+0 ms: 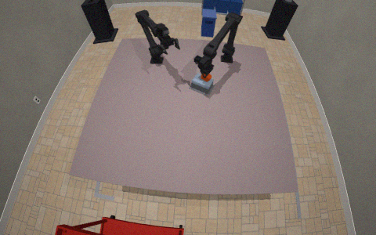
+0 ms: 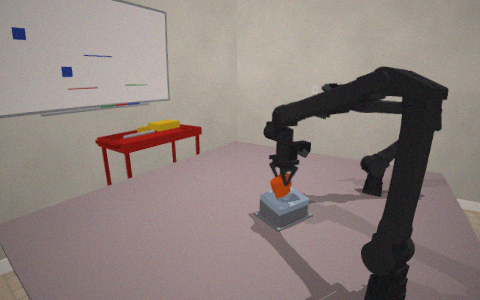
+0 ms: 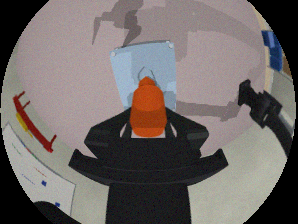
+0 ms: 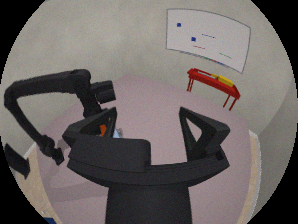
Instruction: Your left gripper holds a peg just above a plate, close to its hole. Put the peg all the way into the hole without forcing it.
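An orange peg (image 1: 206, 77) (image 2: 281, 186) (image 3: 148, 112) (image 4: 103, 131) is between the fingers of my left gripper (image 2: 281, 180) (image 3: 148, 110), which is shut on it. The peg looks slightly tilted in the exterior view. Its lower end is at the top of the light blue plate (image 1: 197, 82) (image 2: 272, 204) (image 3: 122, 65), which caps a grey block. In the left wrist view the peg covers most of the hole; a curved rim shows just past its tip. Contact and depth cannot be told. My right gripper (image 1: 172, 50) (image 4: 148, 110) is open and empty, away from the plate.
My right arm (image 1: 150, 37) stands beside the left arm (image 1: 217, 37). A red table (image 2: 165, 136) (image 4: 212, 81) with yellow things stands beyond the mat (image 1: 184, 137). A whiteboard (image 2: 115, 30) hangs behind it. Blue bins (image 1: 208, 23) and dark stands (image 1: 98, 19) are at the back.
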Available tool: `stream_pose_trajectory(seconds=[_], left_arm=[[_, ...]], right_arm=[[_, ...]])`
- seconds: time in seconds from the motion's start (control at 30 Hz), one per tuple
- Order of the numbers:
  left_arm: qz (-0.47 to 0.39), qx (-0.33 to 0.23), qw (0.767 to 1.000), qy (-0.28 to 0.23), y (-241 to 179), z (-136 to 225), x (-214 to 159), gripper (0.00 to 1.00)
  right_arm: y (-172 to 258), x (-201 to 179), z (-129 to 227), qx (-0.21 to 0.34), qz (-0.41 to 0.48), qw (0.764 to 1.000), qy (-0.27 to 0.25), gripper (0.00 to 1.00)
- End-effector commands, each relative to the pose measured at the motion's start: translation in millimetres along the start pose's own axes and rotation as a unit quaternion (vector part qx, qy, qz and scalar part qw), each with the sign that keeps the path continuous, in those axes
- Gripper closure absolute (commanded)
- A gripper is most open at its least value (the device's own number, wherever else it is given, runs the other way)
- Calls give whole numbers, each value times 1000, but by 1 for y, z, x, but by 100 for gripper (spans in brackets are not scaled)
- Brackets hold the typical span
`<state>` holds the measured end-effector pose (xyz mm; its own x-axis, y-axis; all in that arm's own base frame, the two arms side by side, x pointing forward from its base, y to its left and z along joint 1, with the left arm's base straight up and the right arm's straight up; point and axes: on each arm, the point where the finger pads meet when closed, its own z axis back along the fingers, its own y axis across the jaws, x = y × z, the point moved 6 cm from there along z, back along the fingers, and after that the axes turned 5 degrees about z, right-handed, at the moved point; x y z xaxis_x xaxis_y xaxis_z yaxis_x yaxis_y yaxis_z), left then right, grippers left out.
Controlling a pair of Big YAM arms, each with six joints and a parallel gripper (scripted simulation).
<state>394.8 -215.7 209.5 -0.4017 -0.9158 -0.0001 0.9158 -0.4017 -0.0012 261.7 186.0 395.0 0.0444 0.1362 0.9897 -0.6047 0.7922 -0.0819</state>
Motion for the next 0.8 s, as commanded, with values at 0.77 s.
stream_pose_trajectory(seconds=[0.77], left_arm=[[0, 17, 1000, -3, 7, 12, 1, 65]], right_arm=[[106, -72, 70, 180, 26, 983, 9, 0]])
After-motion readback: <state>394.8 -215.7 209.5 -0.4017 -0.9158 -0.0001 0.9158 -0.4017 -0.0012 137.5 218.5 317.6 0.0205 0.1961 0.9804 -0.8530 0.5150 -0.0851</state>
